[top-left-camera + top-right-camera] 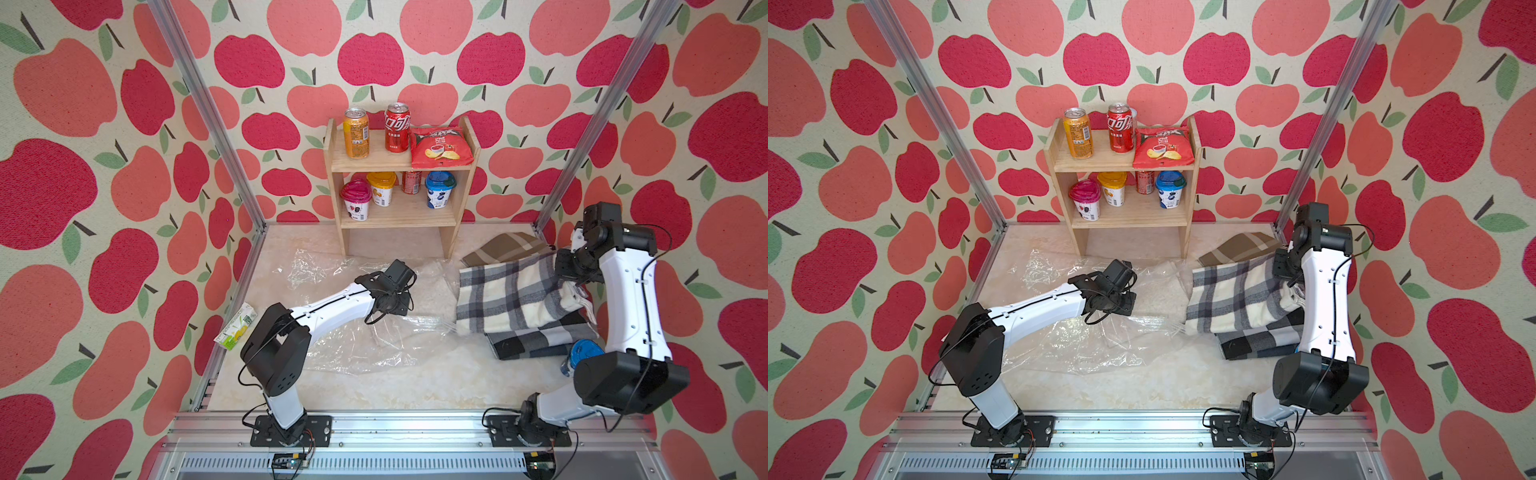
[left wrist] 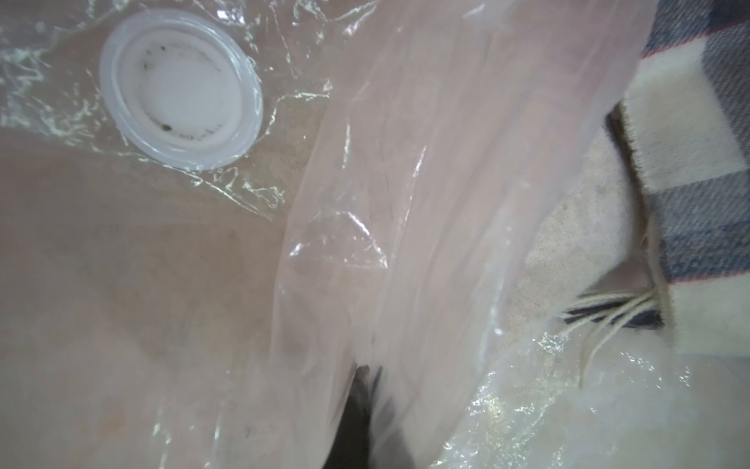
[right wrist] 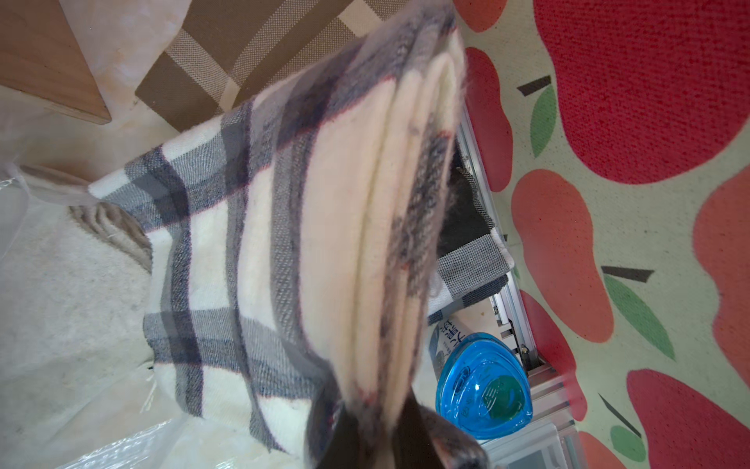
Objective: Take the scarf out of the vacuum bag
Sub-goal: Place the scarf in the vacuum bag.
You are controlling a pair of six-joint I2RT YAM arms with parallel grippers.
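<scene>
On right half of tabletop: scarf (image 1: 511, 299), cream with grey plaid, thickly folded, fringe touching mouth of vacuum bag (image 1: 357, 345). Bag clear, crumpled, flat at centre; round white valve cap (image 2: 180, 89) on it. Right gripper (image 3: 377, 438) fingers clamped on scarf fold. Left gripper (image 2: 363, 394) fingers pinched together on bag film. Under scarf: brown plaid cloth (image 1: 505, 247) and black-white check cloth (image 1: 536, 340). Blue-lidded cup (image 3: 485, 385) just beside.
</scene>
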